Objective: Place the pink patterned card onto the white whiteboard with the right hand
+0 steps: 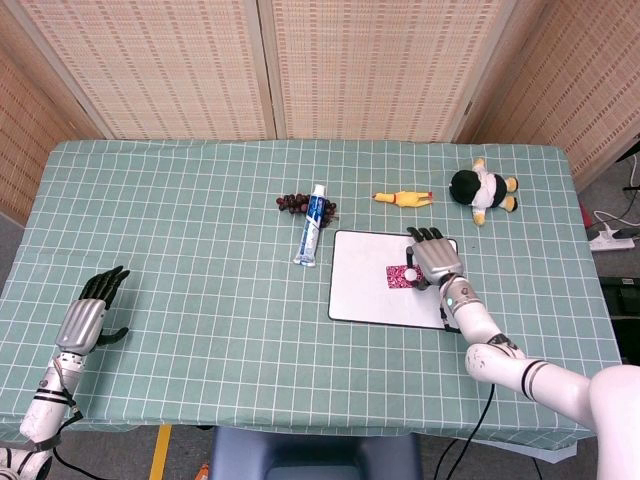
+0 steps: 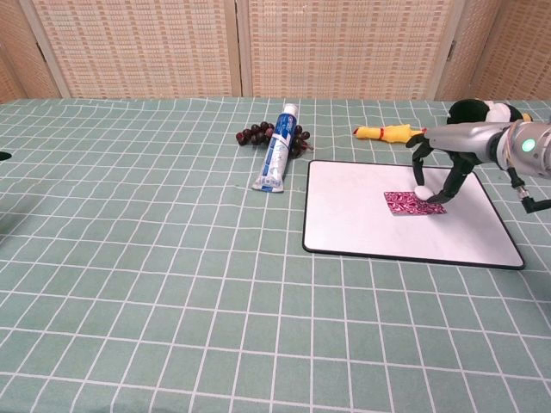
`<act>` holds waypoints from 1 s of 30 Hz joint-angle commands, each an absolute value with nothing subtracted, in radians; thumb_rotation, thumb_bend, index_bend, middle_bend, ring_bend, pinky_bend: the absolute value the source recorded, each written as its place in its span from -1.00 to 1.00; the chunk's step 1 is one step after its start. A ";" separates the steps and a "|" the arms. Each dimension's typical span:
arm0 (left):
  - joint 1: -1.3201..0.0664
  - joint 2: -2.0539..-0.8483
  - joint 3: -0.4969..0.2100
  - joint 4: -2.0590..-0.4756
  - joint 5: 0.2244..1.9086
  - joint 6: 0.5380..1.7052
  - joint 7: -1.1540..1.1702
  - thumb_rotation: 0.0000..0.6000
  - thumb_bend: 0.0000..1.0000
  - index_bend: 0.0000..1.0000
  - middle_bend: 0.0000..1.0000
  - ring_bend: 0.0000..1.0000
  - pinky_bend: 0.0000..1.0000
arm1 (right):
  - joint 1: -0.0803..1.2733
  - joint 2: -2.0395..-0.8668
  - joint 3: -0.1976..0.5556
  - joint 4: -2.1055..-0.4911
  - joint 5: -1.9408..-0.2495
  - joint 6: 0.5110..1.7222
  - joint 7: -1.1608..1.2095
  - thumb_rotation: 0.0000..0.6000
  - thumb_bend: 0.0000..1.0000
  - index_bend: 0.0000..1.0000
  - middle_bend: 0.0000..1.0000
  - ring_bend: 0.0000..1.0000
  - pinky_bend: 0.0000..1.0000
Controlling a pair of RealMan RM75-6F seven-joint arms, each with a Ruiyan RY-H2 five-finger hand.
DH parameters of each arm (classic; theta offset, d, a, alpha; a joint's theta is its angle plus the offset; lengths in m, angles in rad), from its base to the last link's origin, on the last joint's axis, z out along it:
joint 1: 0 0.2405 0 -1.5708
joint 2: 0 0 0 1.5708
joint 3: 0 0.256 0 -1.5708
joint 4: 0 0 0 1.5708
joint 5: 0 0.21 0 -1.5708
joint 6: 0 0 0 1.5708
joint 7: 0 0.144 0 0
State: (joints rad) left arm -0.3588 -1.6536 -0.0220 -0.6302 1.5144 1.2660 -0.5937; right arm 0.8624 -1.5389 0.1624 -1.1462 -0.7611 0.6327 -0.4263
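The pink patterned card (image 1: 399, 275) (image 2: 411, 203) lies flat on the white whiteboard (image 1: 365, 290) (image 2: 379, 224), right of its middle. My right hand (image 1: 433, 258) (image 2: 452, 159) hangs over the board's far right part with its fingers pointing down. The thumb and a finger meet at the card's right end around a small white round piece on it. My left hand (image 1: 93, 312) rests on the table near the front left corner, holding nothing, its fingers apart. The chest view shows only a dark sliver of it at the left edge.
A toothpaste tube (image 1: 312, 226) (image 2: 275, 160) lies left of the board, with dark grapes (image 1: 293, 203) (image 2: 256, 135) behind it. A yellow rubber chicken (image 1: 403, 198) (image 2: 389, 132) and a plush toy (image 1: 481, 190) (image 2: 482, 111) lie beyond the board. A green checked cloth covers the table.
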 commanded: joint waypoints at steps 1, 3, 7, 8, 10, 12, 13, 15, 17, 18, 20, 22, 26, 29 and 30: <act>-0.359 -1.653 -0.022 -0.630 1.515 1.265 -0.594 1.00 -0.68 -1.00 -1.00 -1.00 -1.00 | 0.872 -1.544 0.153 -1.147 -0.744 0.642 -0.438 1.00 -0.38 0.11 -0.99 -1.00 -1.00; -0.359 -1.653 -0.022 -0.630 1.515 1.266 -0.593 1.00 -0.68 -1.00 -1.00 -1.00 -1.00 | 0.875 -1.544 0.151 -1.147 -0.736 0.646 -0.441 1.00 -0.38 0.11 -0.99 -1.00 -1.00; -0.358 -1.653 -0.023 -0.632 1.515 1.268 -0.595 1.00 -0.68 -1.00 -1.00 -1.00 -1.00 | 0.881 -1.544 0.146 -1.149 -0.724 0.652 -0.442 1.00 -0.38 0.11 -0.99 -1.00 -1.00; -0.358 -1.652 -0.022 -0.632 1.515 1.267 -0.595 1.00 -0.68 -1.00 -1.00 -1.00 -1.00 | 0.882 -1.545 0.145 -1.148 -0.721 0.653 -0.442 1.00 -0.38 0.10 -0.99 -1.00 -1.00; -0.358 -1.652 -0.022 -0.632 1.515 1.267 -0.594 1.00 -0.68 -1.00 -1.00 -1.00 -1.00 | 0.886 -1.545 0.141 -1.144 -0.705 0.648 -0.446 1.00 -0.41 0.00 -0.99 -1.00 -1.00; -0.358 -1.654 -0.024 -0.630 1.513 1.267 -0.585 1.00 -0.68 -1.00 -1.00 -1.00 -1.00 | 0.893 -1.544 0.135 -1.141 -0.675 0.638 -0.457 1.00 -0.60 -0.22 -0.99 -1.00 -1.00; -0.358 -1.655 -0.026 -0.628 1.511 1.267 -0.578 1.00 -0.68 -1.00 -1.00 -1.00 -1.00 | 0.898 -1.545 0.130 -1.138 -0.659 0.639 -0.468 1.00 -0.71 -0.32 -1.00 -1.00 -1.00; -0.358 -1.657 -0.027 -0.628 1.510 1.268 -0.576 1.00 -0.68 -1.00 -1.00 -1.00 -1.00 | 0.904 -1.549 0.127 -1.134 -0.640 0.648 -0.480 1.00 -0.95 -0.63 -1.00 -1.00 -1.00; -0.358 -1.657 -0.028 -0.626 1.509 1.268 -0.574 1.00 -0.68 -1.00 -1.00 -1.00 -1.00 | 0.908 -1.553 0.129 -1.133 -0.631 0.655 -0.480 1.00 -1.00 -0.84 -1.00 -1.00 -1.00; -0.358 -1.657 -0.029 -0.626 1.508 1.266 -0.575 1.00 -0.68 -1.00 -1.00 -1.00 -1.00 | 0.909 -1.553 0.131 -1.135 -0.631 0.656 -0.475 1.00 -1.00 -0.92 -1.00 -1.00 -1.00; -0.358 -1.656 -0.030 -0.626 1.507 1.266 -0.578 1.00 -0.68 -1.00 -1.00 -1.00 -1.00 | 0.908 -1.547 0.134 -1.144 -0.641 0.664 -0.467 1.00 -1.00 -1.00 -1.00 -1.00 -1.00; -0.358 -1.656 -0.031 -0.626 1.506 1.266 -0.581 1.00 -0.68 -1.00 -1.00 -1.00 -1.00 | 0.898 -1.524 0.134 -1.178 -0.672 0.692 -0.456 1.00 -1.00 -1.00 -1.00 -1.00 -1.00; -0.356 -1.653 -0.029 -0.626 1.507 1.267 -0.588 1.00 -0.69 -1.00 -1.00 -1.00 -1.00 | 0.837 -1.410 0.135 -1.324 -0.766 0.823 -0.425 1.00 -1.00 -1.00 -1.00 -1.00 -1.00; -0.354 -1.653 -0.027 -0.629 1.511 1.274 -0.590 1.00 -0.69 -1.00 -1.00 -1.00 -1.00 | 0.750 -1.296 0.135 -1.439 -0.850 0.969 -0.372 1.00 -1.00 -0.94 -1.00 -1.00 -1.00; -0.354 -1.653 -0.026 -0.630 1.513 1.277 -0.592 1.00 -0.68 -1.00 -1.00 -1.00 -1.00 | 0.718 -1.271 0.130 -1.455 -0.883 1.019 -0.349 1.00 -1.00 -0.90 -1.00 -1.00 -1.00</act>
